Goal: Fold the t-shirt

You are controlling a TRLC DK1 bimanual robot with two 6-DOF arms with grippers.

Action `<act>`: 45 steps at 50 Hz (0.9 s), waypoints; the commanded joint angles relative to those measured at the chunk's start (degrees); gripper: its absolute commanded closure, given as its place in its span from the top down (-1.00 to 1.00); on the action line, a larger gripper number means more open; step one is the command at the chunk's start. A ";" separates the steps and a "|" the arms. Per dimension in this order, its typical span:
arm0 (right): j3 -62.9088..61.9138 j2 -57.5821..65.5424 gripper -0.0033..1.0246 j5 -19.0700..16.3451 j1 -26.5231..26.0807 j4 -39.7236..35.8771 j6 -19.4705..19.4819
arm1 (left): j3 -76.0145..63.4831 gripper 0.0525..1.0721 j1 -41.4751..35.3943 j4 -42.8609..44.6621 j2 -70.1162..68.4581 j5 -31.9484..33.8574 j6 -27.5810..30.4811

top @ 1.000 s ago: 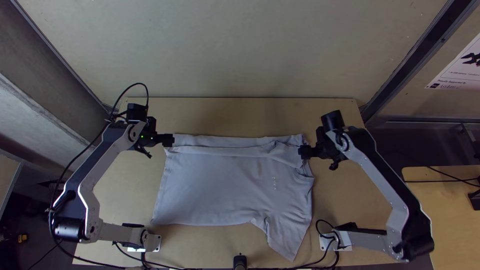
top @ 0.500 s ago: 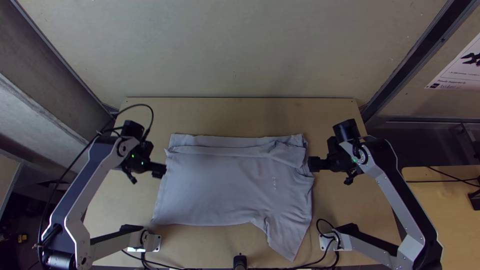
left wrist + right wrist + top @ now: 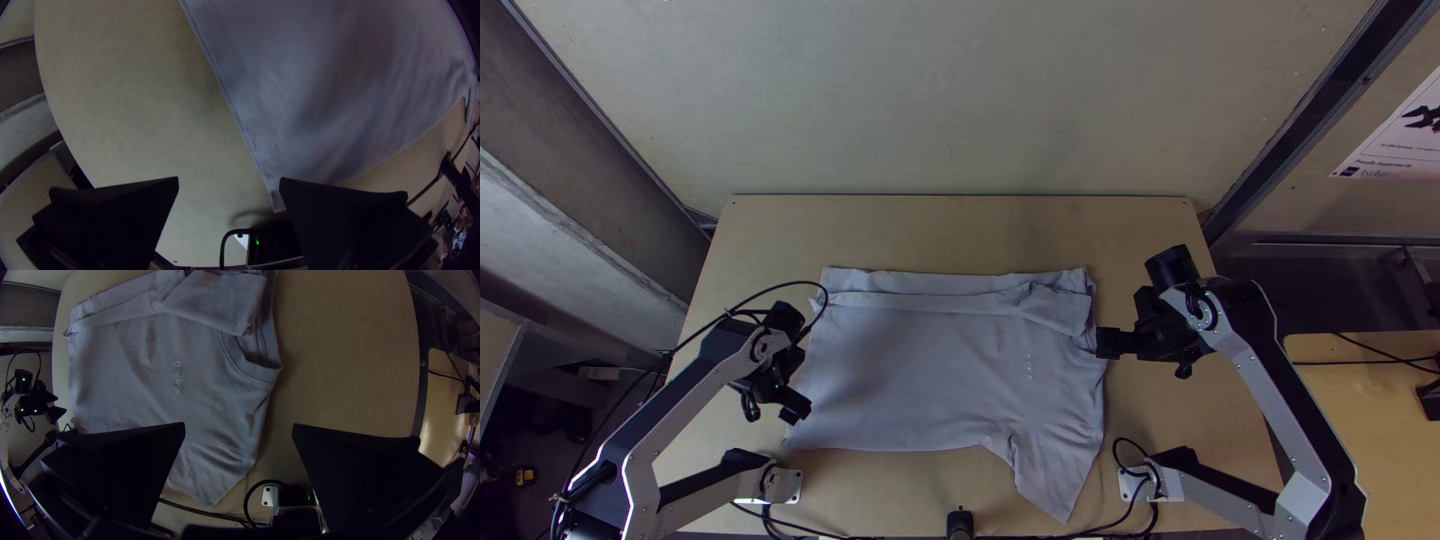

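Observation:
In the top view my left gripper [image 3: 796, 408] is at the shirt's lower left edge, and my right gripper [image 3: 1102, 343] is at its right edge by the collar. The pale grey t-shirt [image 3: 930, 370] lies flat, its far side folded over in a strip with one sleeve bunched on top; the other sleeve points toward the near edge. The left wrist view has the gripper [image 3: 229, 181] open, the hem corner of the shirt [image 3: 320, 90] by one finger. In the right wrist view the gripper [image 3: 239, 426] is open, with the shirt [image 3: 135, 380] and its collar beyond.
The light wooden table [image 3: 960, 230] shows bare wood beyond the shirt and along both sides. Black cables [image 3: 820, 535] run along the near edge beside the arm bases. A second wooden table [image 3: 1370, 400] stands at the right.
The left gripper has come down the shirt's left side toward the near edge. My right gripper has shifted slightly right and nearer, away from the folded sleeve. The shirt lies as before.

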 commanded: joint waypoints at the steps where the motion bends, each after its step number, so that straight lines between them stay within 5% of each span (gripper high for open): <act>1: -1.67 -0.20 0.92 -0.69 0.56 -1.44 1.21 | -2.67 0.89 -1.86 -1.93 1.81 -0.45 1.70; 39: -7.56 0.59 0.92 -0.96 0.65 -1.27 -0.81 | -2.94 0.88 -13.81 -5.54 18.86 3.50 -2.08; 45: -8.79 0.07 0.91 -1.31 0.65 -0.92 -0.99 | -2.85 0.47 -14.16 -4.83 20.97 3.50 -2.17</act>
